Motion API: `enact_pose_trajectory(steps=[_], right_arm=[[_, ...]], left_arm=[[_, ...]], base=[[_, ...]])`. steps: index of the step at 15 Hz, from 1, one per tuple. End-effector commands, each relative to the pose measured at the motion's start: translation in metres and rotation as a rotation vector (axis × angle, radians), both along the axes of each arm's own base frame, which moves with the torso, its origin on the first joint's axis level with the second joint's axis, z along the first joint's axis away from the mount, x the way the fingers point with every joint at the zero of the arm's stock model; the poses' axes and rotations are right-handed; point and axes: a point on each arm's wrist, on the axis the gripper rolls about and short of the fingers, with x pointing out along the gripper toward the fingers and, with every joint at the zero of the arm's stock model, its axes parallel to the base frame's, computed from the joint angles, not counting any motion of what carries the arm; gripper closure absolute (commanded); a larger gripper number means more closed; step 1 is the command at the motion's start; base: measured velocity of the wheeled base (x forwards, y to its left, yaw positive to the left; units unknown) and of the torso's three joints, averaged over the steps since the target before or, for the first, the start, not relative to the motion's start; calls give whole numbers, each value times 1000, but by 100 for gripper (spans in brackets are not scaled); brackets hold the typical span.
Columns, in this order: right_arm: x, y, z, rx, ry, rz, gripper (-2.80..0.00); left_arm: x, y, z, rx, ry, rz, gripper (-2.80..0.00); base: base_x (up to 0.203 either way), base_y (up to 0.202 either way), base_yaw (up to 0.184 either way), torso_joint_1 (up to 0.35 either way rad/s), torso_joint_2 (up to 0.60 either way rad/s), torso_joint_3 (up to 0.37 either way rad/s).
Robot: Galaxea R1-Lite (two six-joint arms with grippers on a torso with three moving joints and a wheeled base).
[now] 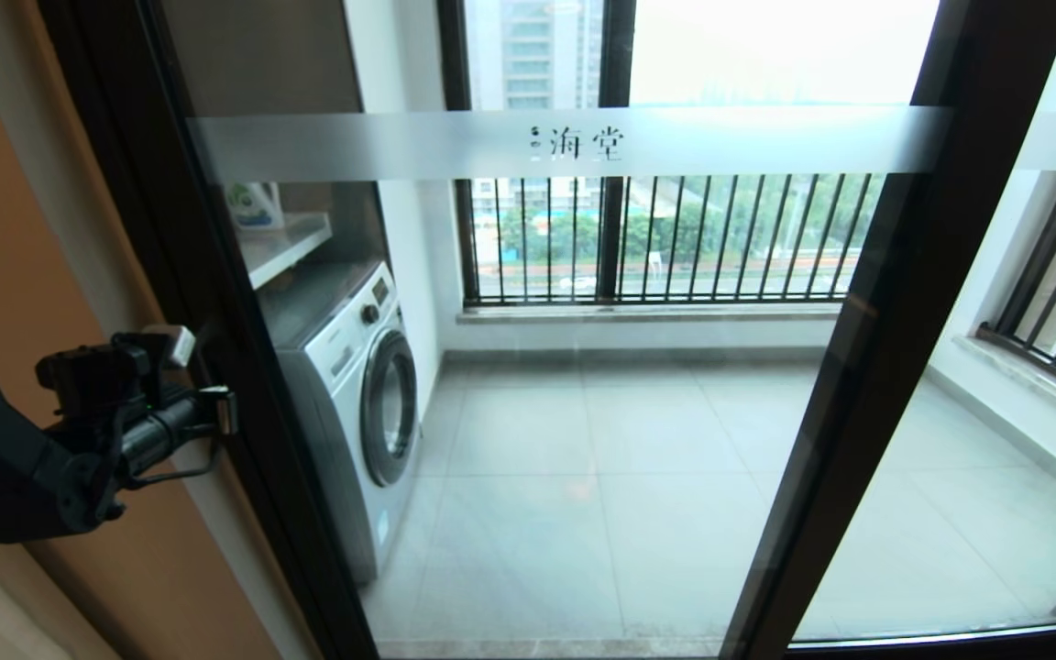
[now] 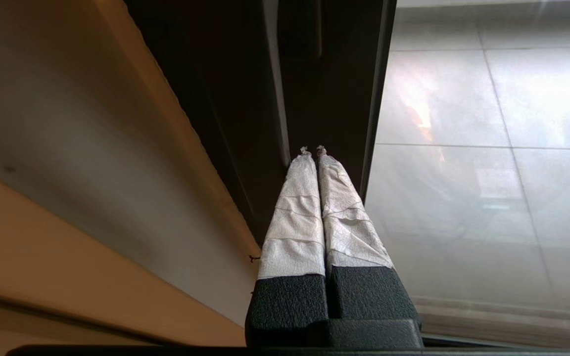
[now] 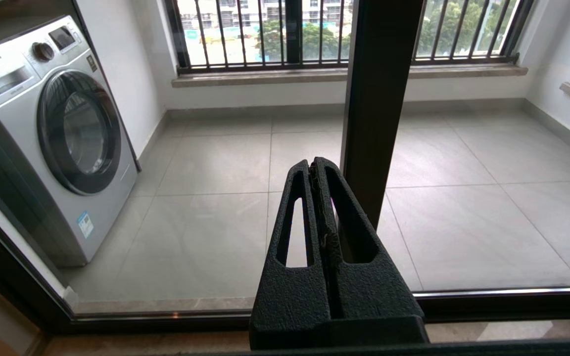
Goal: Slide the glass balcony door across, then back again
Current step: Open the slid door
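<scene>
— At the left edge of the doorway, what is the left gripper (image 1: 216,403) doing?

— Its two paper-wrapped fingers (image 2: 297,207) are pressed together with nothing between them, and their tips rest against the dark left stile of the glass balcony door (image 1: 583,367), the tall clear pane in a brown-black frame with a frosted band carrying small Chinese characters. From the left wrist view, the tips sit beside a pale vertical strip on that frame.

— And where does the door stand?

— It fills the middle of the head view, its left stile hard by the orange-tan wall (image 1: 5,183) and its right stile overlapping a second glass panel (image 1: 995,440) whose frosted band is plain. I judge it to be fully across to one side, so either no slide is made yet or one is just finished; the pictures alone do not settle which. At least one slide seems left to do.

— The other arm?

— The right gripper (image 3: 318,173) hangs low in front of the glass, black fingers clamped on nothing, apparently idle.

— What of the room beyond?

— Pale grey floor tiles (image 1: 601,458), smooth and bare, a silver front-loading washing machine (image 1: 363,385) on the left under a white shelf (image 1: 285,243), and black-railed outer windows (image 1: 665,238) facing trees and towers. The bottom track (image 3: 488,301) runs level along the threshold.
</scene>
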Motion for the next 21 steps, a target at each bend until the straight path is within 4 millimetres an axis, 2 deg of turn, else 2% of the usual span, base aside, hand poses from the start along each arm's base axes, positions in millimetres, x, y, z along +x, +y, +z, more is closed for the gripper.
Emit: enact_pose_trajectory(steps=[1, 4, 7, 10, 12, 14, 16, 21], right_arm=[[1, 0, -3, 0, 9, 0, 0], [1, 0, -3, 0, 9, 0, 0], [1, 0, -3, 0, 9, 1, 0], [1, 0, -3, 0, 9, 0, 0], [1, 0, -3, 0, 9, 0, 0], [1, 0, -3, 0, 9, 0, 0], [1, 0, -3, 0, 10, 0, 0], [1, 0, -3, 0, 9, 0, 0]], left_arm=[[1, 6, -6, 13, 11, 9, 0], [0, 7, -4, 14, 6, 13, 0], [-13, 1, 16, 18, -48, -4, 0], [-29, -33, 47, 26, -145, -107, 0], [-41, -47, 54, 25, -156, -147, 0], [-52, -52, 58, 23, -160, -160, 0], [-56, -48, 66, 11, -184, -134, 0], [-54, -21, 66, 22, -209, -60, 0]], base=[[0, 0, 0, 0, 0, 0], [0, 0, 0, 0, 0, 0], [0, 0, 0, 0, 0, 0], [0, 0, 0, 0, 0, 0], [0, 0, 0, 0, 0, 0], [0, 0, 0, 0, 0, 0], [0, 0, 0, 0, 0, 0], [0, 0, 0, 0, 0, 0]])
